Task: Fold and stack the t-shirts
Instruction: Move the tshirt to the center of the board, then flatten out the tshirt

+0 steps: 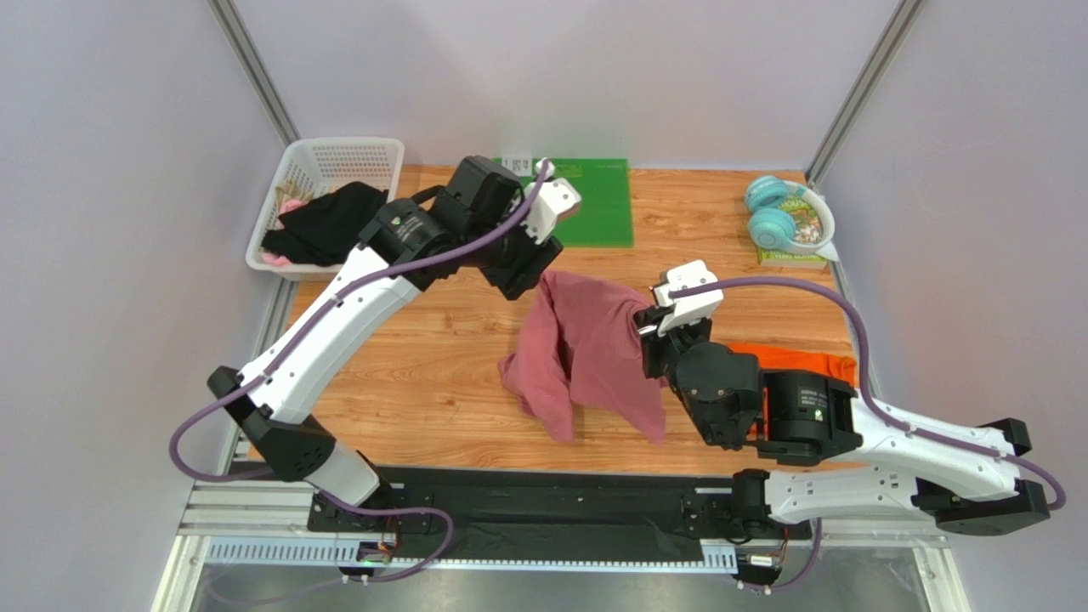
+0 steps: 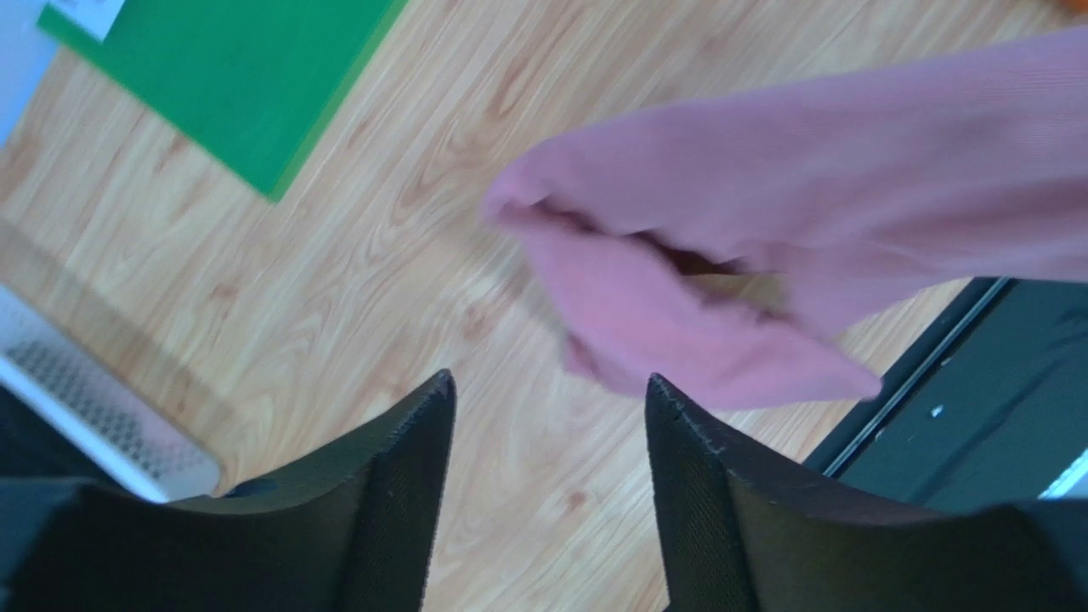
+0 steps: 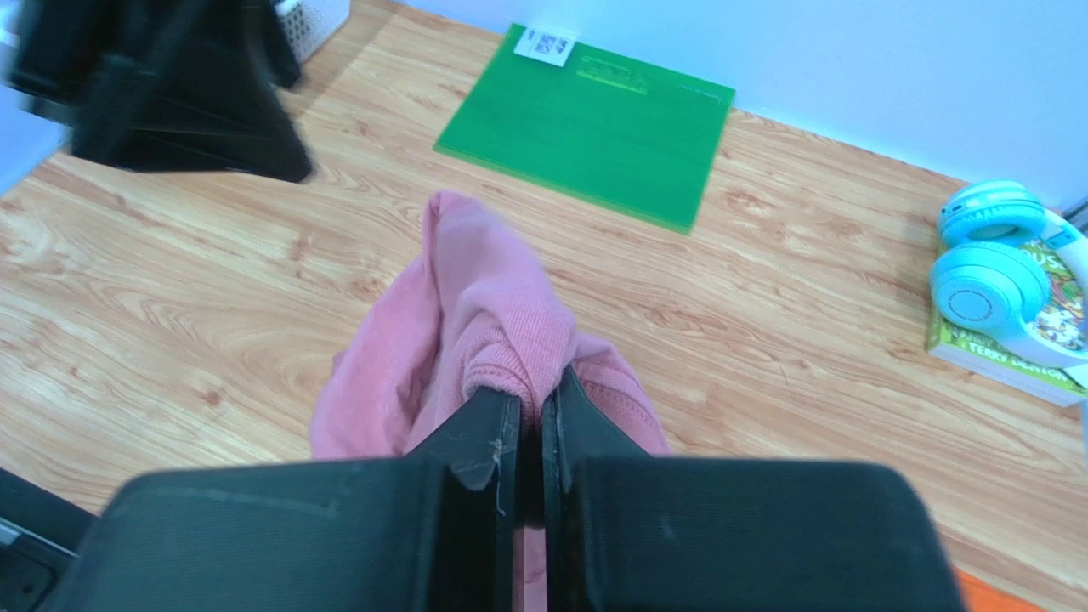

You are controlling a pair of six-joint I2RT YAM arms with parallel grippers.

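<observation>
right gripper (image 3: 530,406) clamped on pink t-shirt (image 3: 479,300) | left gripper (image 2: 549,402) jaws wide, empty, shirt just past its tips | orange t-shirt (image 1: 802,362) near right

The left gripper (image 2: 547,389) stands empty at 6 o'clock, fingers apart. The rose-pink t-shirt (image 2: 792,217) bunches toward 2 o'clock over the wooden bench (image 2: 319,319), with the green mat (image 2: 230,77) at 11.

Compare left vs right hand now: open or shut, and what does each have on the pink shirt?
The left hand is open with nothing between its fingers; the right hand is shut on a fold of the pink shirt. The left hand is at the shirt's far corner, cloth just beyond its fingertips; the right hand holds the shirt's right edge. Shared: black fingers, both at the same shirt.
</observation>
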